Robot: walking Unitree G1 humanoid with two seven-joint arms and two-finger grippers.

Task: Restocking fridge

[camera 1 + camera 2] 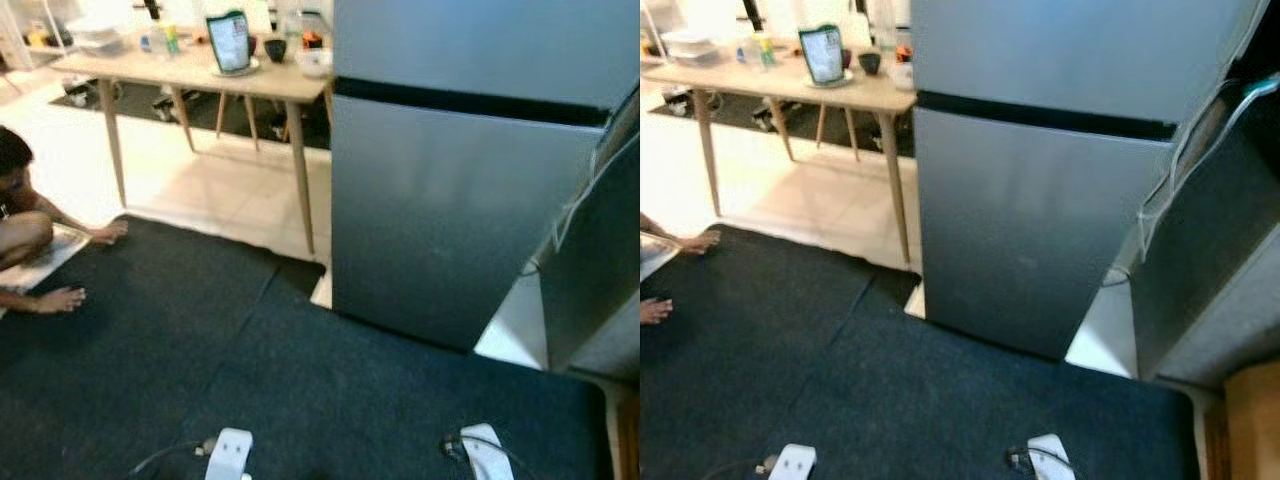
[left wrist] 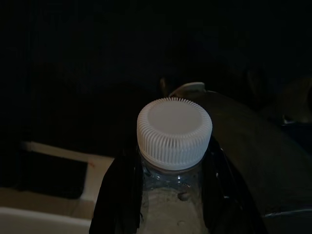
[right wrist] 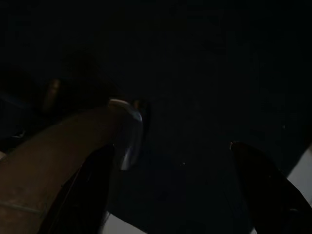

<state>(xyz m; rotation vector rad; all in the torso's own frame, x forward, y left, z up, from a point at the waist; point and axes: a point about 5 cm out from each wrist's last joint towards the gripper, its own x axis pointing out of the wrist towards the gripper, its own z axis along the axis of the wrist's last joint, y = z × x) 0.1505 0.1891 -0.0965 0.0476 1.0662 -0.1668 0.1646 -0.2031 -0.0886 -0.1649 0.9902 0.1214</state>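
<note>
A tall silver fridge (image 1: 450, 200) stands straight ahead with both doors closed, a dark seam between the upper and lower door. In the dim left wrist view, a clear plastic bottle with a ribbed white cap (image 2: 174, 136) sits between the two black fingers of my left gripper (image 2: 170, 200), which is shut on its neck. My right gripper (image 3: 175, 190) hangs in the dark with its fingers (image 3: 83, 195) spread wide and nothing between them. Both arms hang low.
A person (image 1: 20, 230) sits on the floor at the far left, hands on the dark carpet (image 1: 200, 350). Behind stands a wooden table (image 1: 200, 75) with bowls and bottles. A dark cabinet (image 1: 600, 260) with a white cable flanks the fridge's right side.
</note>
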